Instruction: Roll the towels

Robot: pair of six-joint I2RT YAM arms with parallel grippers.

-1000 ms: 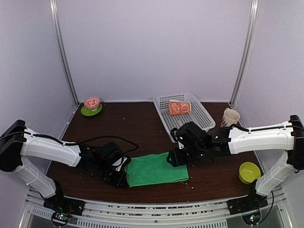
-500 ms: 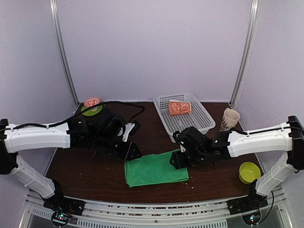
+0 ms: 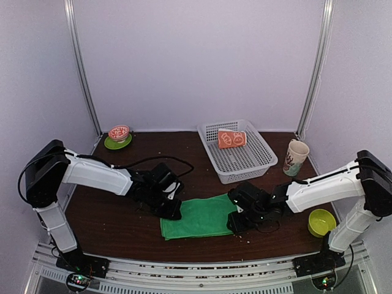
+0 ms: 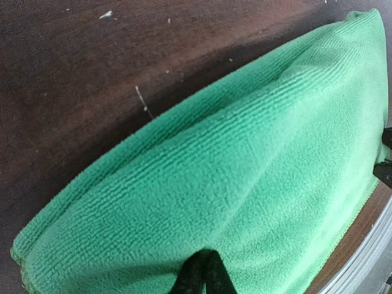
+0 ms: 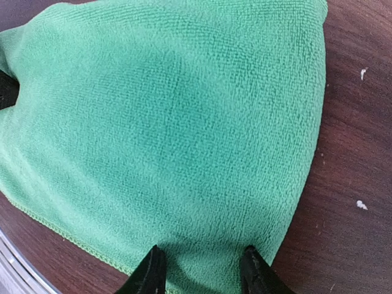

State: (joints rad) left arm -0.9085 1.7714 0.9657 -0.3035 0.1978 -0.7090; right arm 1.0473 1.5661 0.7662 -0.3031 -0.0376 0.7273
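The green towel (image 3: 199,216) lies folded flat on the dark table near the front. It fills the left wrist view (image 4: 245,165) and the right wrist view (image 5: 171,122). My left gripper (image 3: 171,208) is at the towel's left back edge; its fingers are shut together, with the tips (image 4: 205,272) on the cloth. My right gripper (image 3: 237,222) is at the towel's right front corner, open, with its fingertips (image 5: 150,275) spread over the cloth. The orange towel (image 3: 231,139) with white prints lies rolled in the white basket (image 3: 257,160).
A printed cup (image 3: 296,157) stands right of the basket. A yellow-green bowl (image 3: 321,222) sits at the front right. A red bowl on a green plate (image 3: 118,133) is at the back left. The table's metal front rail (image 3: 196,266) runs just below the towel.
My left arm swung from the towel's left edge up and back, then came down again at its left back edge. My right gripper came down and toward the front, onto the towel's right front corner.
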